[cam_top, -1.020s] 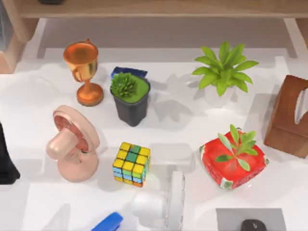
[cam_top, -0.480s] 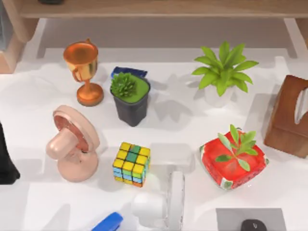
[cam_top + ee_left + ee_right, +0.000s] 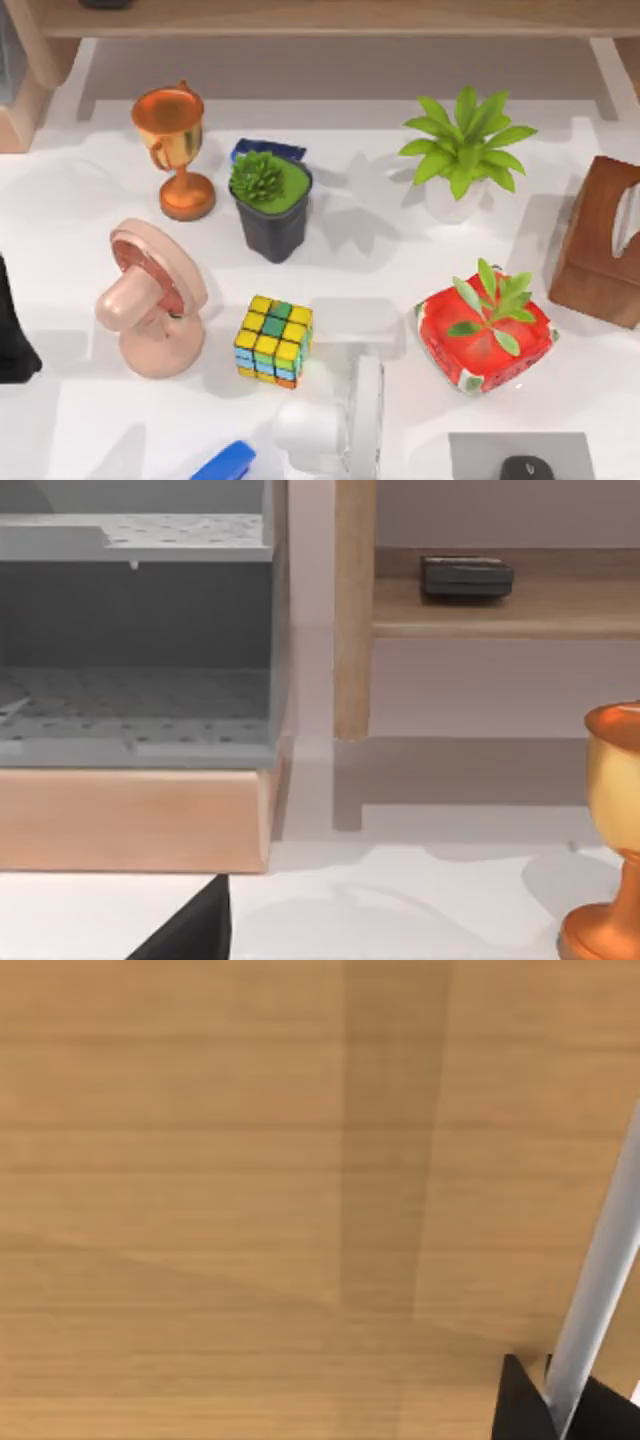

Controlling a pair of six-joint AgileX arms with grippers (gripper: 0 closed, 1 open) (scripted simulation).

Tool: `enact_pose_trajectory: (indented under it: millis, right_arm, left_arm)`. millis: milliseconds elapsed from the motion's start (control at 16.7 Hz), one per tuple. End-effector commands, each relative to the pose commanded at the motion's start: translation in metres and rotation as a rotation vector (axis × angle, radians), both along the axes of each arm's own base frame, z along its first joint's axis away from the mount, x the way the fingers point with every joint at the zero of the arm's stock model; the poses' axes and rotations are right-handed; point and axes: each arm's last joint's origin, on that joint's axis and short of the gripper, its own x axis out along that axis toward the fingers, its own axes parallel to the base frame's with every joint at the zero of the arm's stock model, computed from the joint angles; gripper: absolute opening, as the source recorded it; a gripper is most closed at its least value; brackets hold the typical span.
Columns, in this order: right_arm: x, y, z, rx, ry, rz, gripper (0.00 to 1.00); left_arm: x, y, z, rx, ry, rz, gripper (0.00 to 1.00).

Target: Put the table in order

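The white table [image 3: 400,270] carries many scattered objects. A copper trophy [image 3: 175,150] stands at the back left, and its cup edge [image 3: 615,780] reaches into the left wrist view. Beside it are a black pot with a succulent [image 3: 270,205] and a blue item [image 3: 268,150] behind that pot. A pink fan [image 3: 150,300] and a colourful puzzle cube [image 3: 273,340] sit front left. My left arm [image 3: 10,335] rests at the table's left edge, and a dark part of its gripper [image 3: 190,932] is seen low in the wrist view. A black tip of my right gripper [image 3: 530,1405] faces a light wood panel [image 3: 250,1180].
A leafy plant in a white pot [image 3: 462,150] stands back right, a brown tissue box [image 3: 605,240] far right, a red watermelon-patterned planter [image 3: 485,330] front right. A white fan [image 3: 335,425], a blue object [image 3: 225,462] and a mouse on a grey pad [image 3: 520,462] line the front. A wooden shelf [image 3: 330,18] spans the back.
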Motion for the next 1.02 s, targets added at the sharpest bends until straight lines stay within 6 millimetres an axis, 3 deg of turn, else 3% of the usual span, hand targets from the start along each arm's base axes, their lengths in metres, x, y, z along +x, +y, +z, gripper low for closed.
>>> enact_pose_trajectory:
  millis: [240,660,1020]
  right_arm:
    - [0.004,0.000,-0.001,0.003,0.005,0.000,0.00]
    - [0.061,-0.001,-0.001,0.004,0.003,-0.003,0.00]
    - [0.066,-0.002,-0.002,0.009,0.011,-0.001,0.00]
  left_arm:
    - [0.000,0.000,0.000,0.000,0.000,0.000,1.00]
    - [0.000,0.000,0.000,0.000,0.000,0.000,1.00]
    - [0.000,0.000,0.000,0.000,0.000,0.000,1.00]
